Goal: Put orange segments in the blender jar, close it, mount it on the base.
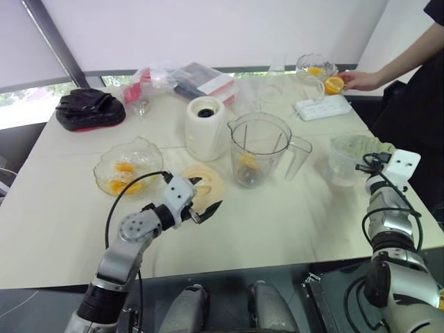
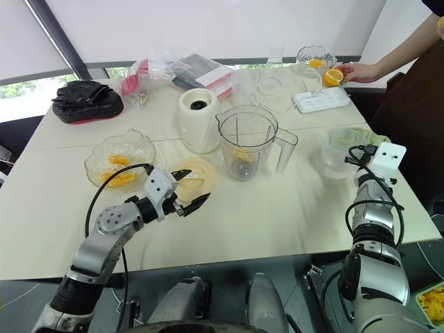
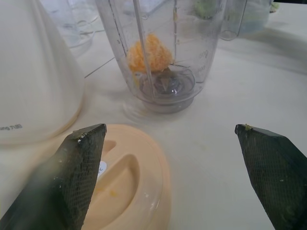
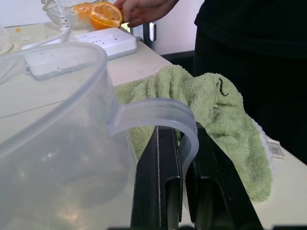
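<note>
- Head views: blender jar [image 1: 258,149] stands upright and uncovered near the middle of the table [image 1: 291,229], with one orange segment [image 1: 248,163] at its bottom.
- The cream blender base [image 1: 206,128] stands just beside the jar on the robot's left, the two apart.
- The pale yellow lid [image 1: 214,179] lies flat on the table in front of the base.
- The left gripper [image 1: 208,194] is at the lid's near edge, its two fingers spread wide and holding nothing.
- A glass bowl [image 1: 146,146] to the left of the lid holds more orange pieces [image 1: 123,182].
- A plastic jug [image 1: 343,159] sits at the right side, by the right arm.
- At the far right corner a person's hand [image 1: 357,80] rests on an orange half [image 1: 334,84], behind a white power strip [image 1: 322,107].
- Left wrist view: the black fingers stand well apart, one over the lid's rim and the other over bare table.
- Beyond them the jar shows the segment resting against the blades, and the base fills the side next to the jar.
- Right wrist view: the right gripper [image 4: 181,129] has its fingers close together with the jug's handle band pinched between them.
- A green towel [image 4: 220,115] lies crumpled just behind the jug, and the person's hand with the orange half shows farther back.
</note>
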Robot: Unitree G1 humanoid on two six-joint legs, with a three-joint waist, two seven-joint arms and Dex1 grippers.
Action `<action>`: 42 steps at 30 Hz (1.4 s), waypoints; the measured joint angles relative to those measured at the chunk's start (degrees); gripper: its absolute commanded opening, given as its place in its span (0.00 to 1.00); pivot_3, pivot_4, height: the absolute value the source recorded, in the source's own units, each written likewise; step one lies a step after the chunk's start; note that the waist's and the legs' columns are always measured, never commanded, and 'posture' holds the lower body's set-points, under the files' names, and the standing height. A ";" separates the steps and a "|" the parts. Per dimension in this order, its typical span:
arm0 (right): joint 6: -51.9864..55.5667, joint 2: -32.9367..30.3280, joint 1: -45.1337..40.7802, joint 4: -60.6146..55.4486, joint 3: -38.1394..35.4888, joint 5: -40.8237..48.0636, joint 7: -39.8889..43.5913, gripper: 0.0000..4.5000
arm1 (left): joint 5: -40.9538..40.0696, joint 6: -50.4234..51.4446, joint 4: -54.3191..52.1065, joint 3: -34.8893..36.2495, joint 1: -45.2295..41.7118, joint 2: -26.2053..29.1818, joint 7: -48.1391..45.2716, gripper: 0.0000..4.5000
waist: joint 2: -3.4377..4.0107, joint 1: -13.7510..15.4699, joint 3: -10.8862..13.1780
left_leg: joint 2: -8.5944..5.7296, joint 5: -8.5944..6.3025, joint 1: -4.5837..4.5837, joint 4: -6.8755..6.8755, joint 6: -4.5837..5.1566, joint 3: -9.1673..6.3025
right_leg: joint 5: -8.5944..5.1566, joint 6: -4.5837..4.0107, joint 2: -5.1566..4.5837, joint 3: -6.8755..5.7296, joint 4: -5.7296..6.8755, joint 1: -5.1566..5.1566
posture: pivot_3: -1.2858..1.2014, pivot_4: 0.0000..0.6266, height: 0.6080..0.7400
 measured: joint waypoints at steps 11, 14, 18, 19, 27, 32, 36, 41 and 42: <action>9.97 5.42 7.14 -26.02 -1.33 5.84 -6.01 0.02 | -0.03 -0.15 0.08 -0.06 -0.23 0.49 -0.12 1.00 | 0.20 -0.20 0.10 | 0.01 0.07 -0.55 -0.01 -0.11 0.08 | 0.02 0.01 -0.01 0.11 0.23 -0.75 | 0.52 0.24 1.00; 14.52 6.23 7.24 -35.89 -1.50 7.29 -8.08 0.02 | -0.03 -0.15 0.16 -0.09 -0.90 0.55 -0.35 1.00 | 0.25 -0.08 0.13 | 0.05 0.07 -0.57 -0.02 -0.11 0.08 | 0.02 0.00 0.00 0.12 0.24 -0.79 | 0.52 0.24 1.00; 21.22 5.88 4.99 -46.06 -0.11 7.97 -8.80 0.02 | -0.03 -0.18 1.34 -0.13 -2.18 0.58 -0.81 1.00 | 0.27 -0.15 0.15 | 0.04 0.06 -0.57 -0.02 -0.10 0.12 | 0.02 0.00 0.03 0.12 0.24 -0.80 | 0.52 0.24 1.00; 22.82 5.45 3.86 -47.74 0.63 8.10 -8.46 0.02 | -0.04 -0.31 1.42 -0.16 -2.51 0.58 -0.99 1.00 | 0.27 -0.14 0.15 | 0.04 0.06 -0.57 -0.02 -0.10 0.11 | 0.02 0.00 0.03 0.12 0.24 -0.80 | 0.52 0.24 1.00; 30.23 -0.13 -2.78 -53.81 9.37 6.21 -0.61 0.02 | 0.02 -2.44 4.69 -1.40 -3.52 0.57 -1.85 1.00 | 0.27 -0.03 0.17 | 0.04 0.06 -0.60 -0.03 -0.10 0.12 | 0.02 0.00 0.00 0.10 0.20 -0.82 | 0.52 0.24 1.00; 30.76 -2.09 -3.04 -54.78 14.24 2.84 4.03 0.02 | 0.20 -3.45 5.33 -1.62 -3.59 0.55 -1.75 1.00 | 0.26 0.07 0.17 | 0.03 0.06 -0.63 -0.02 -0.09 0.13 | 0.02 0.00 -0.02 0.10 0.18 -0.84 | 0.52 0.24 1.00; 29.59 -3.46 -3.04 -54.95 16.78 -0.10 7.39 0.02 | 0.50 -3.50 5.32 -1.70 -3.42 0.54 -1.53 1.00 | 0.26 0.04 0.18 | 0.03 0.06 -0.64 -0.03 -0.09 0.13 | 0.02 0.00 -0.02 0.10 0.18 -0.86 | 0.52 0.24 1.00; 25.60 -5.49 -3.04 -55.91 19.19 -4.93 10.42 0.02 | 0.93 -3.50 5.31 -1.70 -3.27 0.55 -1.40 1.00 | 0.25 -0.01 0.18 | 0.04 0.06 -0.63 -0.03 -0.10 0.14 | 0.02 0.00 -0.01 0.10 0.18 -0.87 | 0.52 0.24 1.00; 24.53 -5.70 -3.03 -55.96 19.63 -6.06 10.82 0.02 | 1.12 -3.50 5.26 -1.70 -3.27 0.55 -1.40 1.00 | 0.25 -0.06 0.18 | 0.04 0.06 -0.63 -0.03 -0.11 0.14 | 0.02 0.01 -0.01 0.10 0.18 -0.87 | 0.52 0.24 1.00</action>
